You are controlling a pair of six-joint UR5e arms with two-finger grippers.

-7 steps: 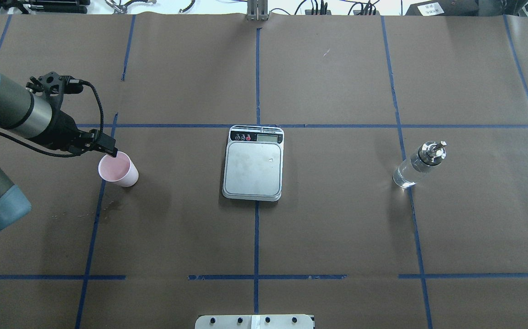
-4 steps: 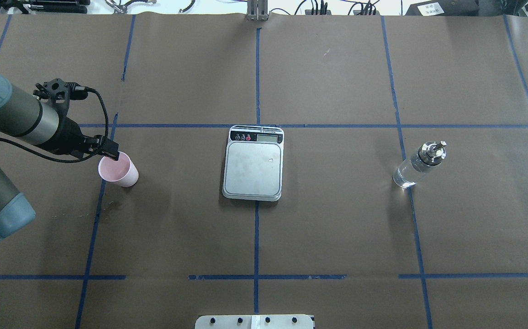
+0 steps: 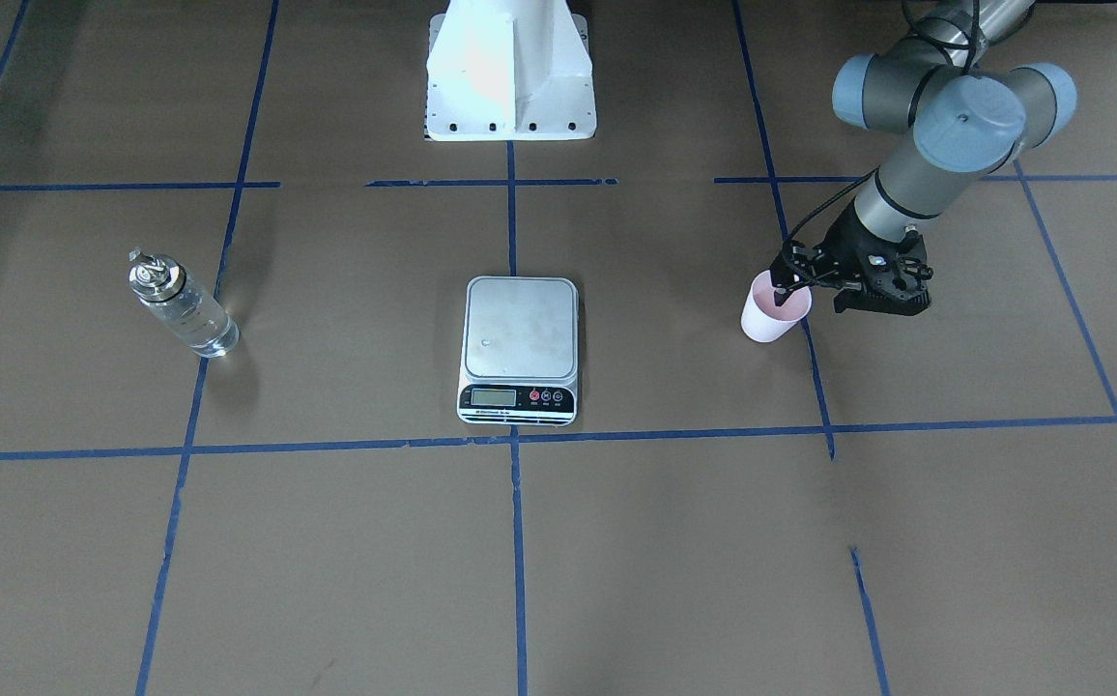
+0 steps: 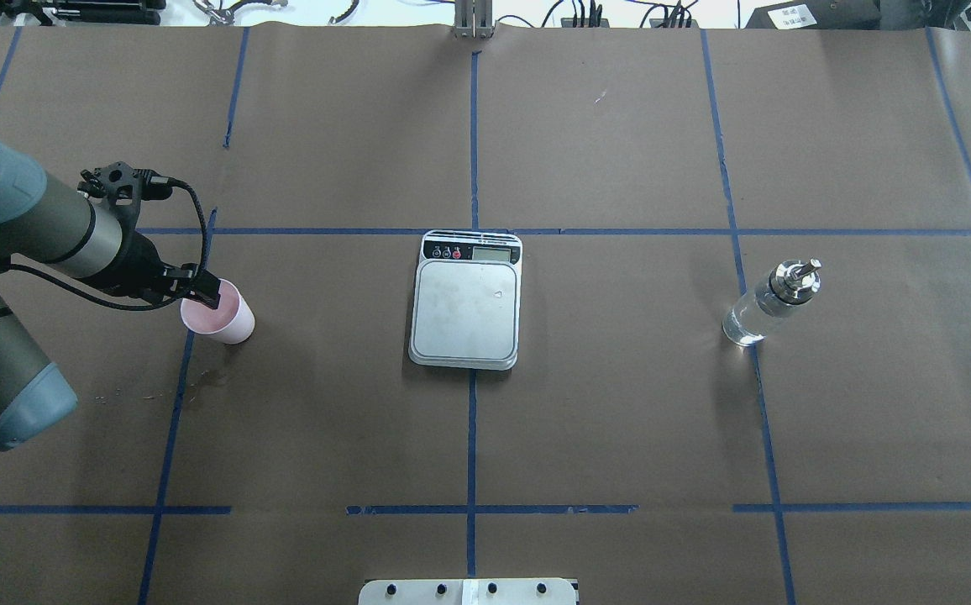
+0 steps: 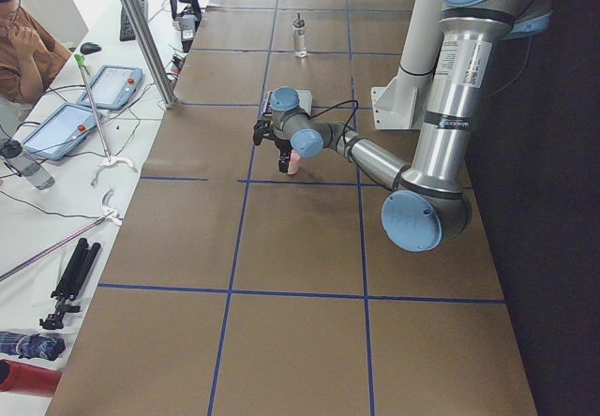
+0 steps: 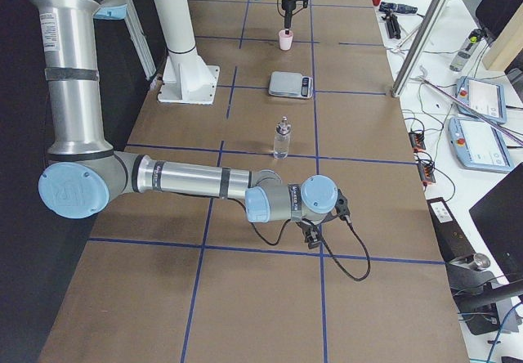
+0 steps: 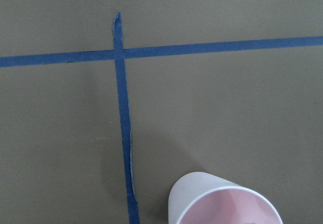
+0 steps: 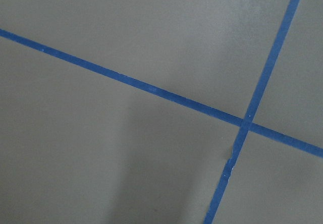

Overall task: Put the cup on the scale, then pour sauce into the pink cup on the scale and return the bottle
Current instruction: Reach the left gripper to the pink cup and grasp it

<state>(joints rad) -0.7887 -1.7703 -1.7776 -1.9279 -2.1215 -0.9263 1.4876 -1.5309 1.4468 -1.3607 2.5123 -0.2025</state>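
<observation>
The pale pink cup (image 4: pixel 223 318) stands upright on the brown table, left of the scale (image 4: pixel 465 307); it also shows in the front view (image 3: pixel 769 321) and at the bottom of the left wrist view (image 7: pixel 227 204). My left gripper (image 4: pixel 210 294) is at the cup's rim (image 3: pixel 786 286), fingers pointing down and wide apart, one over the cup's mouth. The scale's steel plate is bare. The clear glass bottle (image 4: pixel 767 304) with clear liquid stands upright far right of the scale. My right gripper (image 6: pixel 315 234) hovers low over bare table far from the bottle; I cannot tell if it is open or shut.
Blue tape lines form a grid on the brown paper. The white robot base (image 3: pixel 510 68) stands at the table's robot side. A side table with tablets (image 5: pixel 89 97), a metal post and a seated person lies beyond the far edge.
My left gripper has moved a little toward the robot side and lower, from the cup's far rim to over its mouth. The cup, scale and bottle have not moved.
</observation>
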